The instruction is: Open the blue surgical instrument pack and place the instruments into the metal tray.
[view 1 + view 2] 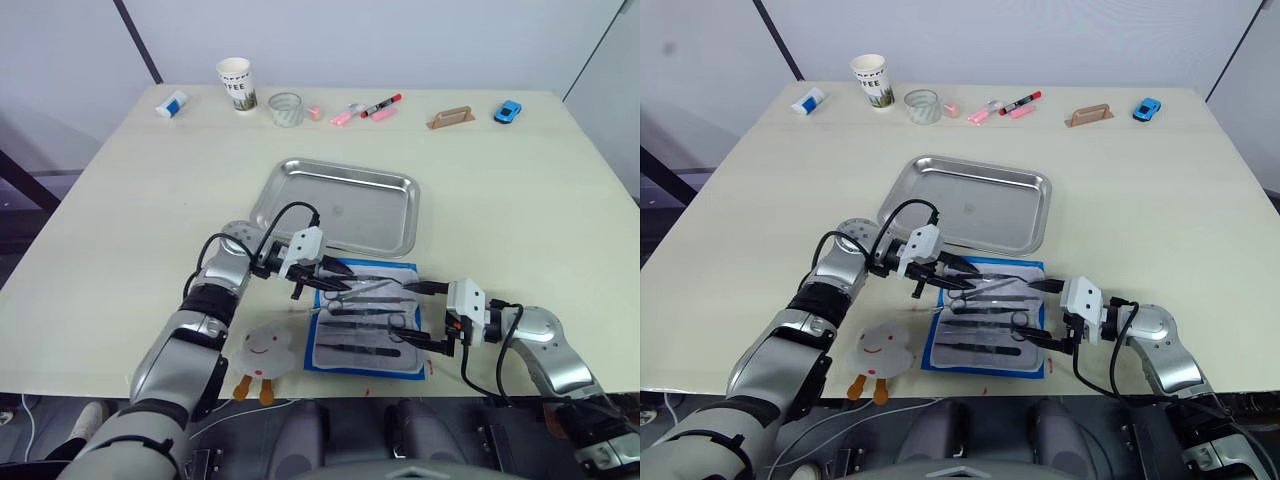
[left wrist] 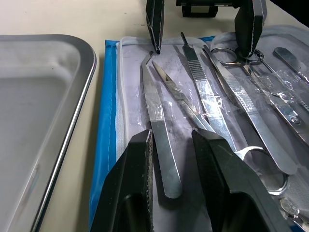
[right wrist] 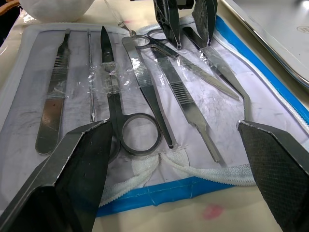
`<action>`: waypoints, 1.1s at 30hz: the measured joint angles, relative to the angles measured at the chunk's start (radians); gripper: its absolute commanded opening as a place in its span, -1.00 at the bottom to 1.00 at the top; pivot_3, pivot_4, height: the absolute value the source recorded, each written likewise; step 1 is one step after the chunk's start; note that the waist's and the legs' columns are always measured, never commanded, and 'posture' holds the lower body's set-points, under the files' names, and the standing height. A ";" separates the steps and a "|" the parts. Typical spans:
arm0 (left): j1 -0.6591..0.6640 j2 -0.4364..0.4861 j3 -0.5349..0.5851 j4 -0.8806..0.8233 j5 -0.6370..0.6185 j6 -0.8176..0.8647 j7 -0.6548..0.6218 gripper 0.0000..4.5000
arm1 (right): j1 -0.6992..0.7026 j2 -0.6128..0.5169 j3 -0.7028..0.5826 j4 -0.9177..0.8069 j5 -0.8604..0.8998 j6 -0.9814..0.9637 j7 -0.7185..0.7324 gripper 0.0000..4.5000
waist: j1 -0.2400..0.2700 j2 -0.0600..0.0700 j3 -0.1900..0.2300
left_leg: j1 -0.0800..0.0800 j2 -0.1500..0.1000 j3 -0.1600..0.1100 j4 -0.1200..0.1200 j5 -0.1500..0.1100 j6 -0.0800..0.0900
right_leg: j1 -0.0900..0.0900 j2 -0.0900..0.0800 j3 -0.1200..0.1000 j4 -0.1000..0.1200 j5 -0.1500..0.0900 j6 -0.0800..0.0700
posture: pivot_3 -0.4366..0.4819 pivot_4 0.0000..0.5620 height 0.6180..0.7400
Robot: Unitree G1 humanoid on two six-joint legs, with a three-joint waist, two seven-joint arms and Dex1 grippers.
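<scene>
Pack: (image 1: 366,318) lies unfolded on the counter (image 1: 520,210), pale lining up, just at 6 o'clock of the tray
Tray: (image 1: 335,205) mid-counter, holding nothing
Instruments: (image 1: 365,320) scissors, forceps and flat handles side by side on the lining, under clear film
Left tool: (image 1: 322,279) over the pack's 10 o'clock corner, fingers (image 2: 130,183) a narrow gap apart, straddling a bent forceps, gripping nothing
Right tool: (image 1: 428,315) at the pack's 3 o'clock edge, fingers (image 3: 77,169) spread wide, holding nothing
Plush toy: (image 1: 262,355) at 9 o'clock of the pack, near the counter's front edge
Back edge: cup (image 1: 236,83), markers (image 1: 380,106), blue toy car (image 1: 508,110)
</scene>
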 measured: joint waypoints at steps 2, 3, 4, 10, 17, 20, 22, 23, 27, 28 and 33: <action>-0.002 -0.007 0.000 0.019 0.010 -0.015 0.005 -0.38 | 0.000 0.001 0.000 0.000 0.000 0.000 -0.001 1.00 | 0.000 0.000 0.000 | 0.000 0.000 0.000 0.000 0.000 0.000 | 0.000 0.000 0.000 0.000 0.000 0.000 | -0.05 -0.47 0.80; -0.005 -0.008 0.000 0.027 0.010 -0.015 0.006 -0.38 | 0.000 0.001 0.000 0.000 0.000 0.000 -0.001 1.00 | 0.000 0.000 0.000 | 0.000 0.000 0.000 0.000 0.000 0.000 | 0.000 0.000 0.000 0.000 0.000 0.000 | -0.05 -0.47 0.80; -0.007 -0.009 0.000 0.034 0.011 -0.015 0.007 -0.38 | 0.000 0.001 0.000 0.000 0.000 0.000 -0.001 1.00 | 0.000 0.000 0.000 | 0.000 0.000 0.000 0.000 0.000 0.000 | 0.000 0.000 0.000 0.000 0.000 0.000 | -0.05 -0.47 0.80; -0.027 -0.017 0.002 0.072 0.031 -0.016 0.027 -0.38 | 0.000 0.001 0.000 0.000 0.000 0.000 -0.002 1.00 | 0.000 0.000 0.000 | 0.000 0.000 0.000 0.000 0.000 0.000 | 0.000 0.000 0.000 0.000 0.000 0.000 | -0.05 -0.47 0.80; -0.024 -0.005 0.008 0.076 0.032 -0.016 0.023 -0.38 | 0.000 0.002 0.001 0.000 -0.001 0.000 -0.003 1.00 | -0.001 0.000 0.000 | 0.000 0.000 0.000 0.000 0.000 0.000 | 0.000 0.000 0.000 0.000 0.000 0.000 | -0.05 -0.47 0.80; -0.021 -0.004 0.012 0.076 0.032 -0.016 0.022 -0.38 | 0.000 0.004 0.001 0.002 -0.001 -0.001 -0.003 1.00 | -0.001 0.000 0.000 | 0.000 0.000 0.000 0.000 0.000 0.000 | 0.000 0.000 0.000 0.000 0.000 0.000 | -0.05 -0.47 0.80; -0.020 -0.004 0.012 0.076 0.032 -0.016 0.022 -0.38 | 0.000 0.005 0.001 0.003 -0.001 -0.001 -0.003 1.00 | -0.001 0.000 0.000 | 0.001 0.000 0.000 0.000 0.000 0.000 | 0.000 0.000 0.000 0.000 0.000 0.000 | -0.05 -0.47 0.80; -0.020 -0.004 0.012 0.076 0.031 -0.016 0.022 -0.38 | 0.000 0.006 0.001 0.003 -0.001 -0.002 -0.003 1.00 | -0.001 0.000 0.000 | 0.001 0.000 0.000 0.000 0.000 0.000 | 0.000 0.000 0.000 0.000 0.000 0.000 | -0.05 -0.47 0.80; -0.019 -0.004 0.013 0.076 0.031 -0.016 0.023 -0.50 | -0.001 0.008 0.003 0.005 -0.002 -0.004 -0.003 1.00 | -0.001 0.000 -0.001 | 0.001 0.000 0.000 0.000 0.000 0.000 | 0.000 0.000 0.000 0.000 0.000 0.000 | -0.05 -0.47 0.80; -0.019 -0.004 0.013 0.076 0.031 -0.016 0.022 -0.62 | -0.001 0.008 0.006 0.005 -0.003 -0.004 -0.003 1.00 | -0.001 0.000 -0.001 | 0.001 0.000 0.000 0.000 0.000 0.000 | 0.000 0.000 0.000 0.000 0.000 0.000 | -0.05 -0.47 0.80; -0.016 -0.003 0.016 0.077 0.031 -0.014 0.028 -0.96 | 0.000 0.008 0.008 0.005 -0.003 -0.004 -0.004 1.00 | -0.001 0.000 -0.001 | 0.001 0.000 0.000 0.000 0.000 0.000 | 0.000 0.000 0.000 0.000 0.000 0.000 | -0.05 -0.47 0.80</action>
